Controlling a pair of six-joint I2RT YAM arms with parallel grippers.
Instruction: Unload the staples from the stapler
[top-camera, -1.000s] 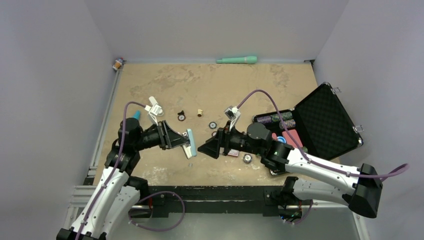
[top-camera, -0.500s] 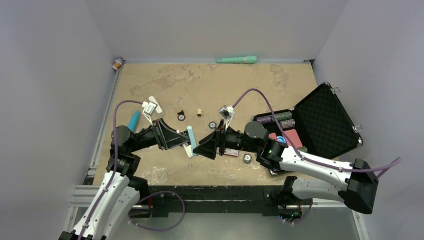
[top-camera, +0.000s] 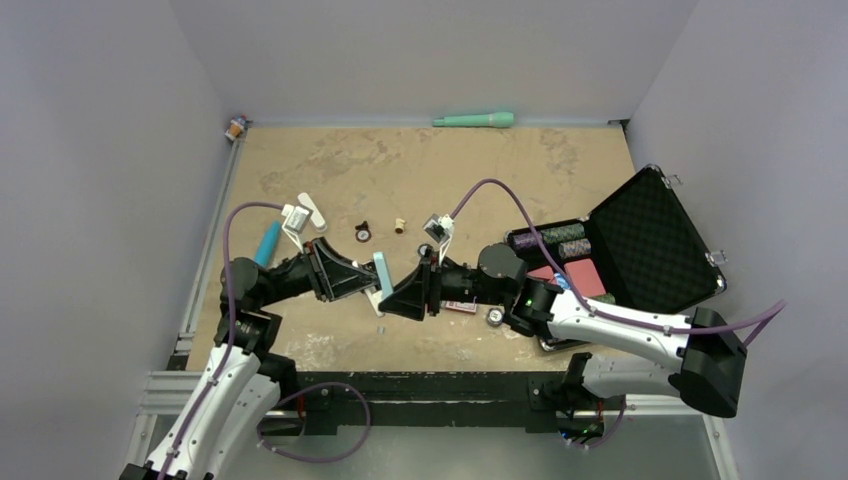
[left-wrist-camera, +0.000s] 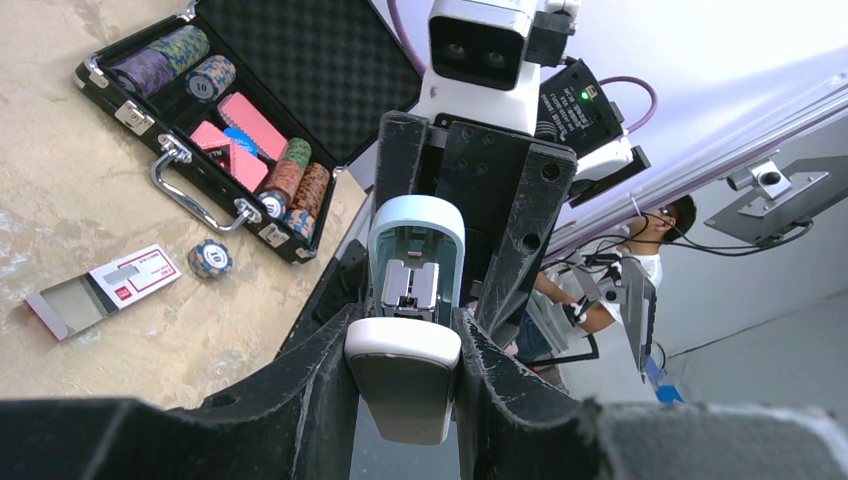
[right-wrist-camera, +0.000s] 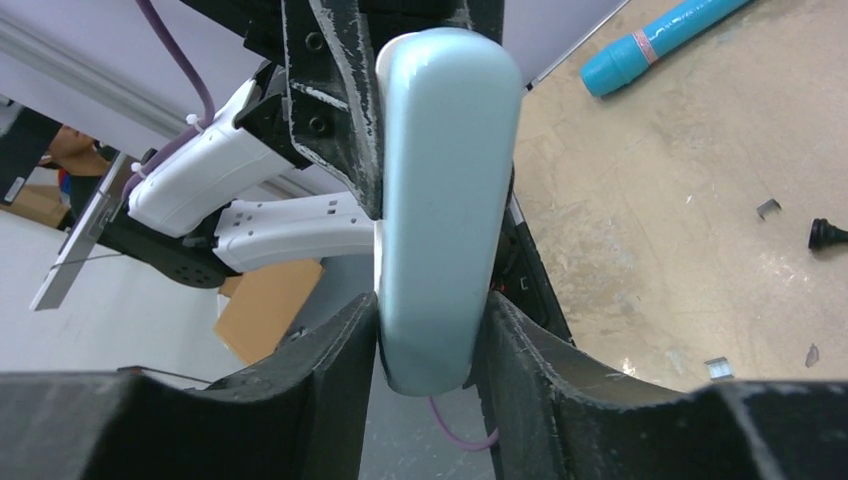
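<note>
Pale blue plastic fills the gap between both sets of fingers: the stapler (top-camera: 382, 272) is held up off the worktop (top-camera: 450, 170), upright, between the two arms. The left gripper (left-wrist-camera: 403, 350) has risen and turned over the last second, its grip unchanged; its fingers are partly closed and clamped on the stapler's white lower half. In the left wrist view the blue lid stands open above them, with the metal magazine showing inside it.

The change of grip is on the other side. A second ago the right gripper (right-wrist-camera: 430, 330) stood apart from the stapler with its fingers wide. It has since reached across and narrowed them, and in the right wrist view they now press on either flank of the rounded blue shell. Both arms therefore grip the stapler at once. This suggests the left will hand it over to the right.

A tiny silvery strip that looks like the staples (right-wrist-camera: 718, 367) lies on the worktop beside the right fingers, clear of both arms. Whether more remain in the magazine cannot be told. A small clear box (left-wrist-camera: 100, 290) with a red-and-white label lies behind the right fingers.
</note>
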